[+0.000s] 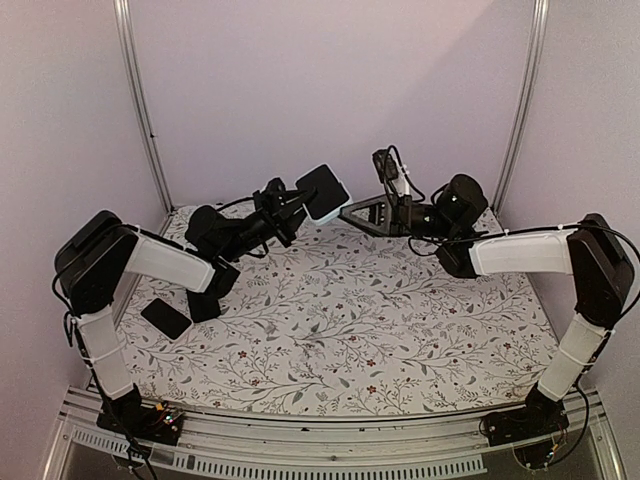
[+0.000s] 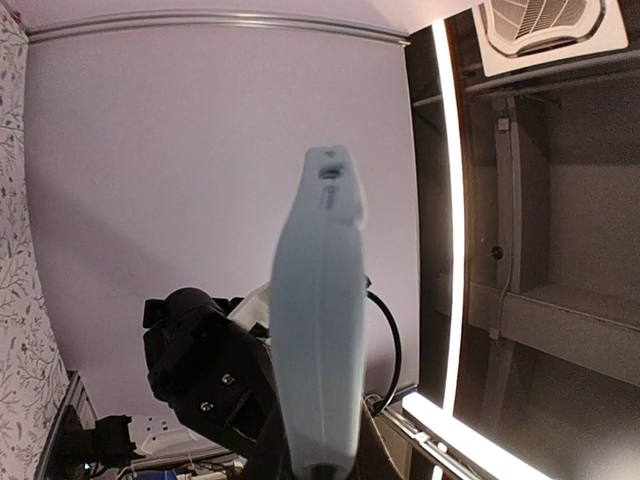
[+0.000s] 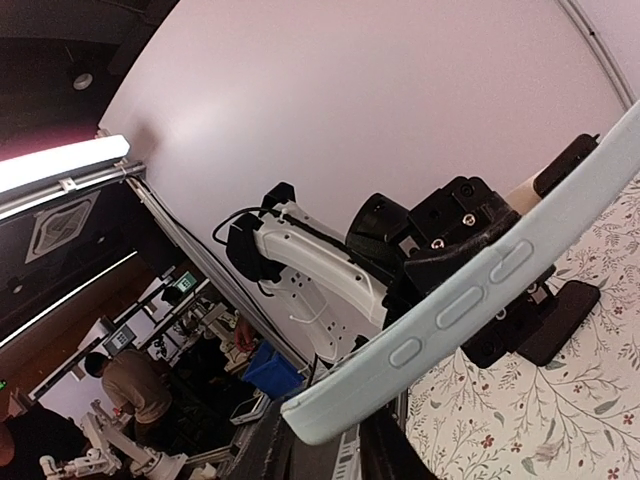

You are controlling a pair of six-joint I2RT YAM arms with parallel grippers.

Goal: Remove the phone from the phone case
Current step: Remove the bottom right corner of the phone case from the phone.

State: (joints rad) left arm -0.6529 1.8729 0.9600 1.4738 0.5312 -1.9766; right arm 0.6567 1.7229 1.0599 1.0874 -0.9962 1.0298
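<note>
Plainly, we are not far along. The pale blue phone case [image 2: 320, 330] hangs in the air over the far middle of the flower-patterned table [image 1: 350, 330]. It is pinched by the left gripper [image 1: 298, 205], whose fingers are pressed together on one of its edges. From above, the case shows us a black flat face [image 1: 322, 192] inside a pale rim. We take that face to be the phone, seated in place, so in our judgement the separating itself is left to do.

The right gripper [image 1: 352, 213] sits just right of the case. Its own camera shows the case's end lying between its two dark fingers [image 3: 270, 450], but we cannot tell whether they pinch it or stand just clear.

A black flat rounded slab [image 1: 165, 318] lies on the near left of the table beside the left arm, and we cannot make out what it is. The left wrist view gives us only the case's thin edge, with the gripping fingers cut off at the bottom.
</note>
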